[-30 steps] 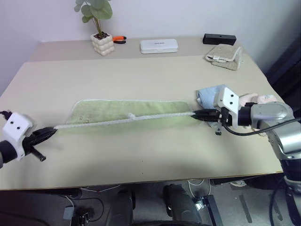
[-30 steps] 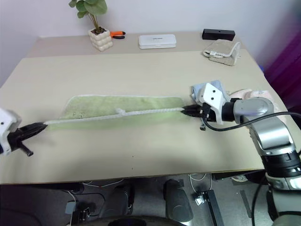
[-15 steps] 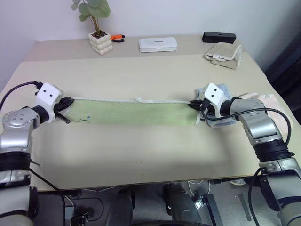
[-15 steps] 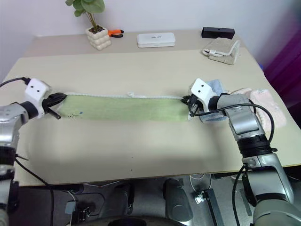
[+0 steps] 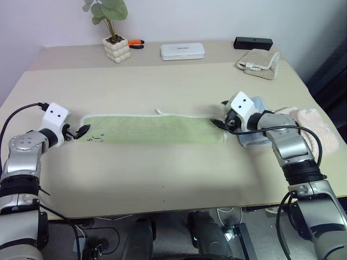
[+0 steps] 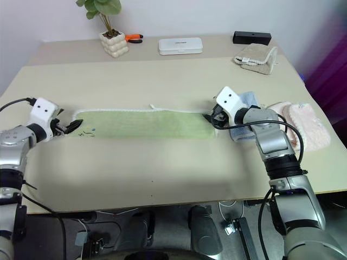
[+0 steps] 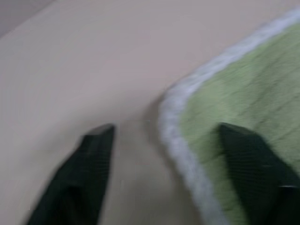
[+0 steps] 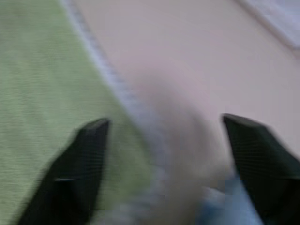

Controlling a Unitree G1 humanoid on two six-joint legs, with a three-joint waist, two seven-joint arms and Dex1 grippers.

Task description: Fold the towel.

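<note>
One light green terry towel (image 5: 152, 129), lying flat on the beige table (image 5: 162, 168) as a long narrow strip, stretched from left to right across the middle. White stitched edging along the far long side and around the corners; small white loop (image 5: 160, 112) sticking out at the middle of the far edge. Surface smooth, without visible wrinkles.

Left gripper (image 5: 81, 130) at the left short end of the towel, pointing toward it, forearm low over the table. Fingers (image 7: 89, 164) spread apart, one over bare table, the other over the green cloth, the white corner edge between them; nothing pinched.

Right gripper (image 5: 217, 123) at the right short end, pointing toward the towel, elbow bent outward. Fingers (image 8: 82, 164) also spread wide, the towel's edge between them, not clamped.

Counted on the table: one green towel, one light blue cloth (image 5: 255, 135) under the right wrist, one pale pink fluffy cloth (image 5: 309, 122) near the right edge, one folded beige cloth (image 5: 259, 64) at the back, one potted plant (image 5: 115, 38), one white flat case (image 5: 182, 51), one black box (image 5: 253, 43), one orange-handled tool (image 5: 137, 44).
</note>
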